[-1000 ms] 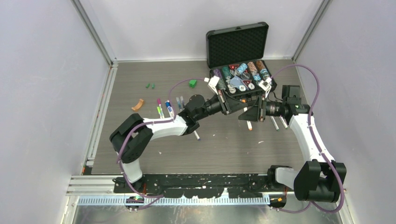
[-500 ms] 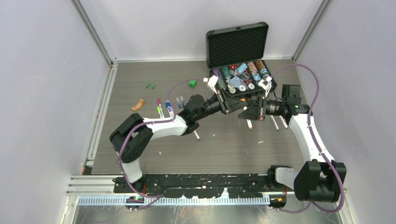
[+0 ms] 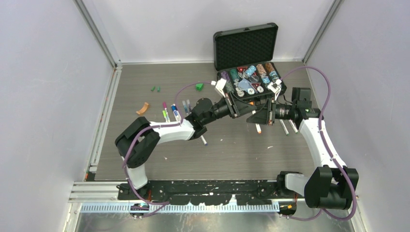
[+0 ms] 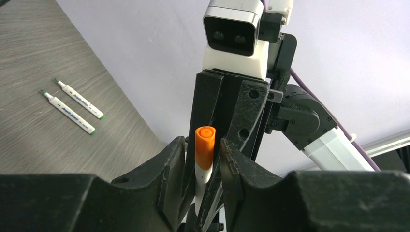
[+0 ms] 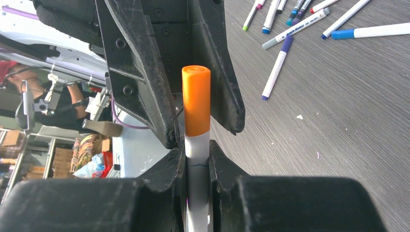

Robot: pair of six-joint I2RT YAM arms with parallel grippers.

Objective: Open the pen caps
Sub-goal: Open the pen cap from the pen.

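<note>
Both arms reach in and meet hand to hand at the middle. The left arm (image 3: 164, 130) runs from its base across to the right, elbow bent, forearm angling up the view. The right arm (image 3: 319, 140) climbs from its base and folds left at the elbow, its wrist pointing straight at its partner. The right hand (image 5: 197, 157) is clamped on the white barrel of a pen (image 5: 197, 145), a finger pressed on each side. The left hand (image 4: 203, 150) faces it, fingers flanking the orange cap (image 4: 205, 137) with a sliver of gap on either side, so it has no grip there.
</note>
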